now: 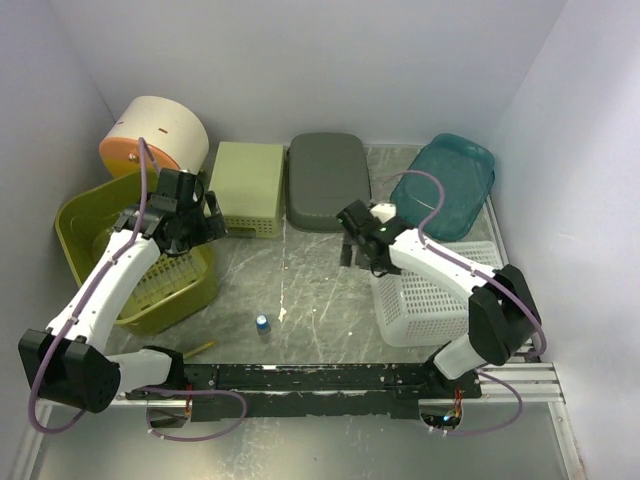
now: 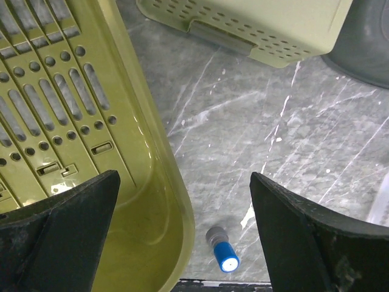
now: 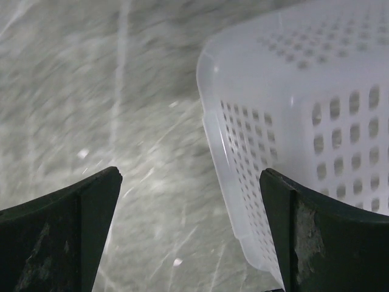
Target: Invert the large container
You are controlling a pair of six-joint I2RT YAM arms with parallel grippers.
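Left gripper [image 2: 185,182] (over the olive tub [image 2: 146,182] rim) and right gripper [image 3: 191,176] by the white basket [image 3: 292,91] gape empty

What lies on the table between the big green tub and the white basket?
A small blue-capped cylinder, clearest in the left wrist view.

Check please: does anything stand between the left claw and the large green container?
Nothing visible does. The open left claw hangs directly over the container rim; the small blue-capped bottle lies outside it on the table.
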